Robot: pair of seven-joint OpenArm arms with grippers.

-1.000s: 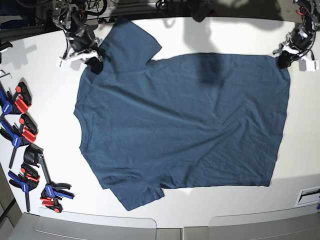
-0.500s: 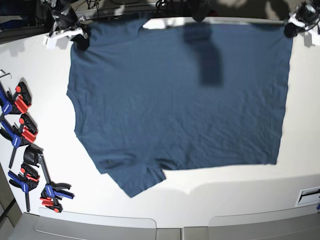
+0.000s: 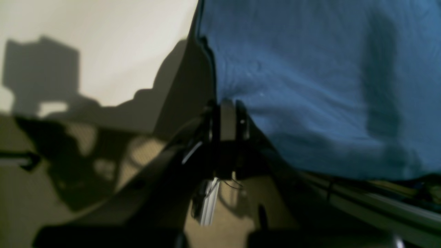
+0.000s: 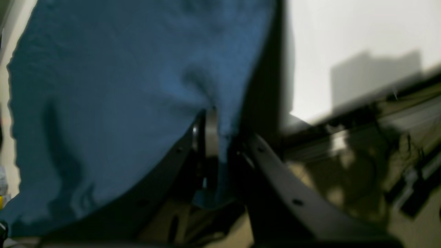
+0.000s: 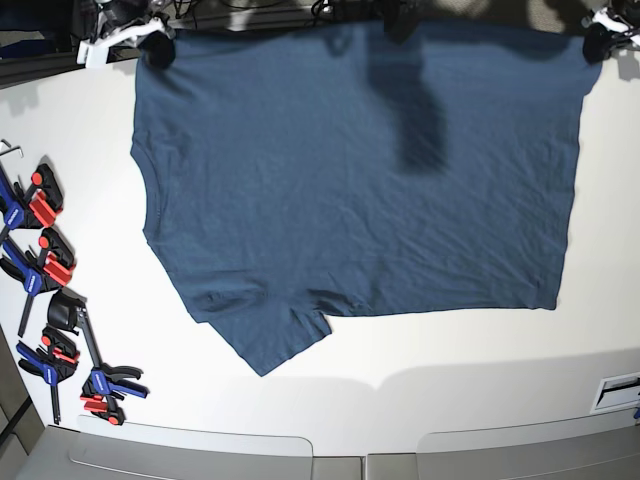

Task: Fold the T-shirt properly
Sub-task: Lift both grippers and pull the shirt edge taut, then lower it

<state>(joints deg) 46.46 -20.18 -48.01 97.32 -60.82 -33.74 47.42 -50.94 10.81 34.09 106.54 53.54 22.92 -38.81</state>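
- White table [image 5: 610, 250]: fills the base view; bare surface shows at 3, 6 and 9 o'clock around the garment.
- T-shirt [image 5: 350, 190]: dark navy-teal, spread wide over the table's centre and up to 12 o'clock, top edge stretched taut between the two grippers. Collar side faces 9 o'clock, hem side 3 o'clock. One short sleeve points to 7 o'clock, lying flat on the table. Fine wrinkles across the body; a dark shadow band near 12 o'clock.
- Writing or labels: none readable on the cloth in any view; both wrist views are blurred.
- Bar clamps [image 5: 45, 290]: blue and black with red pads, a loose cluster at 8 to 9 o'clock on the table edge, well apart from the shirt. No brand legible.
- Right gripper [image 5: 150, 45]: at 11 o'clock in the base view, jaws pinched tight on the T-shirt's upper collar-side corner. Right wrist view shows cloth [image 4: 120, 103] bunched into the closed jaws [image 4: 215, 134], fabric spreading away toward 9 and 10 o'clock.
- Left gripper [image 5: 598, 38]: at 1 o'clock in the base view, jaws clamped on the hem-side top corner. Left wrist view shows the closed tips [image 3: 227, 120] at the cloth's edge, fabric [image 3: 310, 86] hanging off toward 2 o'clock.
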